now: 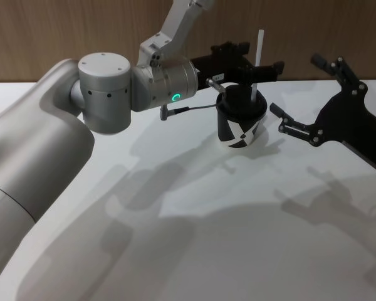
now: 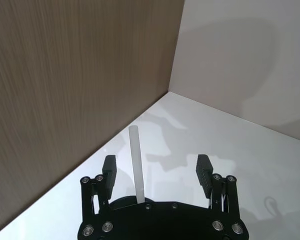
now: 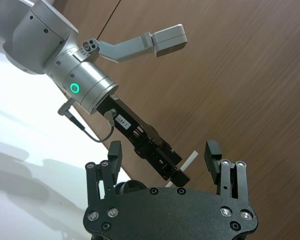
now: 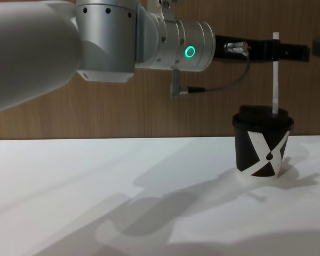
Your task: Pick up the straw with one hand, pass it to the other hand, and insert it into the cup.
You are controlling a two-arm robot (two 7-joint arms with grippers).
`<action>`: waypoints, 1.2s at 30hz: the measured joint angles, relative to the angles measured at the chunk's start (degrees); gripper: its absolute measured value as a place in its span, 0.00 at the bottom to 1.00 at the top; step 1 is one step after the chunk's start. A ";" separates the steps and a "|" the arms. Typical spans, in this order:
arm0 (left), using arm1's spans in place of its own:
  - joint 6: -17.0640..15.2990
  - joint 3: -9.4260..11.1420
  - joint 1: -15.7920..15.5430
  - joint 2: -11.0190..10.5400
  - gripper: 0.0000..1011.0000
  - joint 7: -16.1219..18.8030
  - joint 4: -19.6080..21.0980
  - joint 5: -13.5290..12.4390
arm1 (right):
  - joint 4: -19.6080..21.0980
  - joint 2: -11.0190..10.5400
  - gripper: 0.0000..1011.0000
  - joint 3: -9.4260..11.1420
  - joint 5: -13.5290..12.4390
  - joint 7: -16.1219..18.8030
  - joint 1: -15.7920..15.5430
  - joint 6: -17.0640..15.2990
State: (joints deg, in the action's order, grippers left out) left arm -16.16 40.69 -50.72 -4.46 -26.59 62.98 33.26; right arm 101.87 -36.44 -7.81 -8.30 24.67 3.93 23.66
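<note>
The black cup [image 1: 240, 122] with a white X pattern and a domed lid stands on the white table [image 1: 194, 213]; the chest view also has the cup [image 4: 261, 152]. The white straw [image 1: 257, 59] stands nearly upright with its lower end in the lid, and the chest view sees the straw [image 4: 275, 74] from the side. My left gripper [image 1: 260, 61] is open around the straw's upper part. In the left wrist view the straw [image 2: 136, 167] rises between the spread fingers [image 2: 110, 175], touching neither. My right gripper [image 1: 297, 84] is open and empty, just right of the cup.
A wooden wall [image 1: 62, 31] runs along the table's back edge, close behind the cup. The left arm's silver forearm [image 1: 144, 84] stretches across the table's left half. Bare table surface lies in front of the cup.
</note>
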 joint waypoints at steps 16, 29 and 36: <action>1.79 -1.08 1.60 -1.25 0.99 -1.40 0.70 0.02 | 1.56 1.66 0.99 1.17 -1.73 -1.26 -0.48 -3.10; 4.70 -1.74 3.17 -2.91 0.99 -3.49 1.16 -0.46 | 3.31 4.95 0.99 2.23 -7.08 -3.30 -0.15 -11.59; 8.89 -2.15 4.23 -3.59 0.99 -4.42 1.26 -1.51 | 4.09 6.26 0.99 2.34 -10.30 -3.90 0.36 -17.54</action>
State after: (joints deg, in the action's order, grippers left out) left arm -7.27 38.53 -46.49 -8.05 -31.02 64.24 31.75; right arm 105.96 -30.18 -5.47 -18.60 20.77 4.29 6.12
